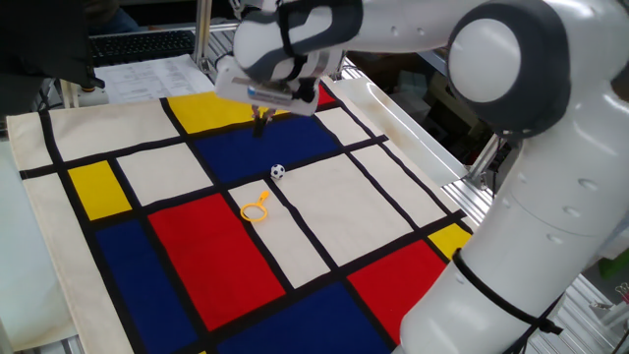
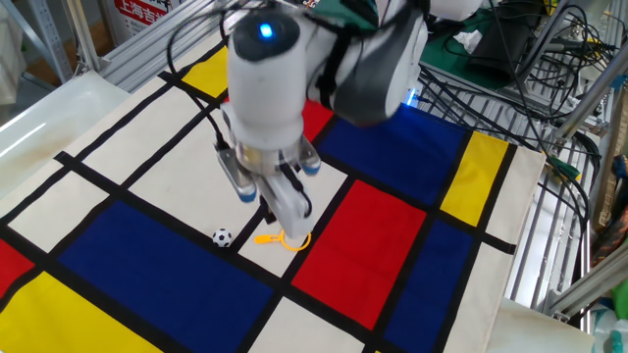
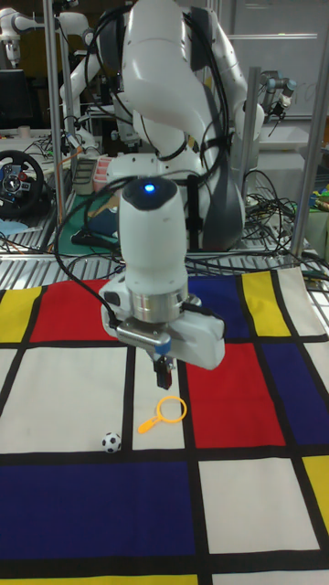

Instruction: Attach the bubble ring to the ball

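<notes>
My gripper [image 3: 165, 373] hangs above the patchwork cloth [image 1: 197, 256], its dark fingers close together and holding nothing. The bubble ring [image 3: 165, 410] lies flat on the cloth just below and in front of it, handle pointing toward the ball [image 3: 111, 442], which rests a little apart, to its left.

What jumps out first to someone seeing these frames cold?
The big white robot arm fills the scene, bent over a tablecloth of red, blue, yellow and white blocks with black lines. Its pincer hangs above the cloth, holding nothing. Below it lie two small things, apart: an orange-yellow bubble ring and a black-and-white ball.
</notes>
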Controlling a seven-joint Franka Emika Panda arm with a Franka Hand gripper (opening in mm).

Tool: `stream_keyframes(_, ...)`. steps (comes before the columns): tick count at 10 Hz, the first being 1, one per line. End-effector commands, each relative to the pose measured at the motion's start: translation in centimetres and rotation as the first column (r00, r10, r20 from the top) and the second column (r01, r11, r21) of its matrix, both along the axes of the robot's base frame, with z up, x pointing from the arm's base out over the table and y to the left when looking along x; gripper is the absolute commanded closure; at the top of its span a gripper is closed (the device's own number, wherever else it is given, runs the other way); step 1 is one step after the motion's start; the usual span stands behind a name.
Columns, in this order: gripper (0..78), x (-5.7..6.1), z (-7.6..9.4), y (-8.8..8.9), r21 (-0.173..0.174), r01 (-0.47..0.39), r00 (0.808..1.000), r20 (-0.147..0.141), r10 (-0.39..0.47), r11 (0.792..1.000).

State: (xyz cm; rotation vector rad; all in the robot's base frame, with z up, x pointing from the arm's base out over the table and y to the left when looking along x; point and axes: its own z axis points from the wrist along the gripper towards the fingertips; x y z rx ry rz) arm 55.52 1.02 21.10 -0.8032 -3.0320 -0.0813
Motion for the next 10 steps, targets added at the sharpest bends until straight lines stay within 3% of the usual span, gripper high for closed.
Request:
stream_keyframes(1, 77.6, -0.5, -3.3, 1.5, -0.011, 0.068, 0.998, -0.001, -0.068, 0.998)
stream_keyframes(6, 77.6, -1.5, -6.7, 1.6, -0.014, 0.098, 0.995, -0.005, -0.098, 0.995)
stream_keyframes(10, 77.6, -2.3, -8.1, 0.3, -0.016, 0.099, 0.995, -0.007, -0.099, 0.995)
